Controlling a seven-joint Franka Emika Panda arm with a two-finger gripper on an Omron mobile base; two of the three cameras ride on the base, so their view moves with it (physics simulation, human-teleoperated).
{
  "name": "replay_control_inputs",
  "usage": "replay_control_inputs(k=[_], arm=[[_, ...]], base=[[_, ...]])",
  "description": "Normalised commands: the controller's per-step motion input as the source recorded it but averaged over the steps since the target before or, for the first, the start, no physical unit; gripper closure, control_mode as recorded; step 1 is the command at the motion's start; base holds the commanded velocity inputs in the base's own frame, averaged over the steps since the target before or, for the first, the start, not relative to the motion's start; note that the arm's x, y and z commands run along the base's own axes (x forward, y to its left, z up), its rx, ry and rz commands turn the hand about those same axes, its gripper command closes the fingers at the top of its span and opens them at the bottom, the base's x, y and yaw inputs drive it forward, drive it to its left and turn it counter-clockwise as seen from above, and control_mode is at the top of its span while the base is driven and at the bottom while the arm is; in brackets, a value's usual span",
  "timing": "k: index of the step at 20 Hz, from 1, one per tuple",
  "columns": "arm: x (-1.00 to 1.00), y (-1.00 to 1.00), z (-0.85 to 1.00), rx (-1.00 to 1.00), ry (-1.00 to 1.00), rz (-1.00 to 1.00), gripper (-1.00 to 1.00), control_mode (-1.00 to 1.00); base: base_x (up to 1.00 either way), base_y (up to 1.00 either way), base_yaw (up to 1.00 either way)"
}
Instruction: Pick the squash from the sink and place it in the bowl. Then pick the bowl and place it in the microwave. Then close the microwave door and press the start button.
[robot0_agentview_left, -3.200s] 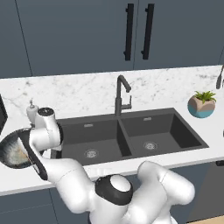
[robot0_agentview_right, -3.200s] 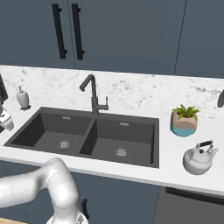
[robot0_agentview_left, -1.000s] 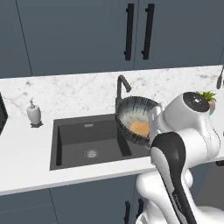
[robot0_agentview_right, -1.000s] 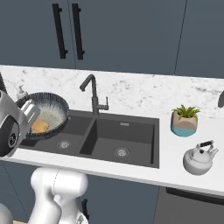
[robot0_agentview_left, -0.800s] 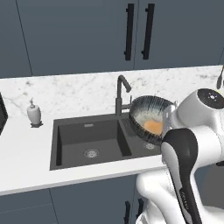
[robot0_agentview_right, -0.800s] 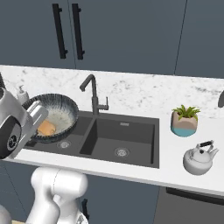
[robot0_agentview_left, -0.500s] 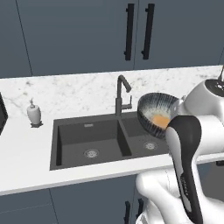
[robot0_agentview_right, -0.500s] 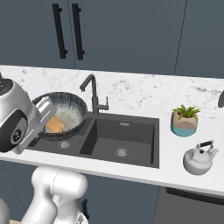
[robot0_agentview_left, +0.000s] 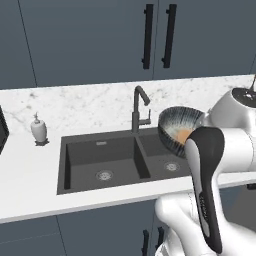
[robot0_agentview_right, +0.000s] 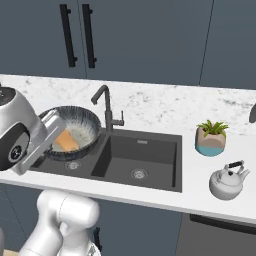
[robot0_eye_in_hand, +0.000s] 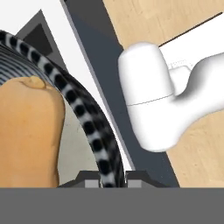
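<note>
gripper (robot0_eye_in_hand: 105, 177) pinches bowl (robot0_agentview_right: 70, 131) by its rim | squash (robot0_agentview_right: 65, 140) lies inside, so both travel together | bowl tilted above sink (robot0_agentview_right: 150, 150), at 6 o'clock of faucet (robot0_agentview_right: 106, 107)

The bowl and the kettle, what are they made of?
The bowl looks like glazed pottery: streaky dark blue-grey outside, pale speckled cream inside, though being rendered, that is a guess. The kettle looks like polished metal: smooth silver-grey body with soft highlights, and a dark handle that may be plastic.
</note>
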Motion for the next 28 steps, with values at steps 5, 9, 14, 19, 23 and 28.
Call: replay_control_inputs(k=[5,9,14,19,23,28], arm=[[0.0,0.0,0.0,0.0,0.0,0.0,1.0,1.0],[0.0,0.0,0.0,0.0,0.0,0.0,1.0,1.0],[0.0,0.0,0.0,0.0,0.0,0.0,1.0,1.0],[0.0,0.0,0.0,0.0,0.0,0.0,1.0,1.0],[0.0,0.0,0.0,0.0,0.0,0.0,1.0,1.0],[0.0,0.0,0.0,0.0,0.0,0.0,1.0,1.0]], base=[[-0.26,0.06,-0.55],[-0.25,0.0,-0.71],[-0.19,-0.15,-0.76],[-0.02,-0.42,-0.75],[0.0,-0.64,-0.75],[0.0,-0.92,-0.66]])
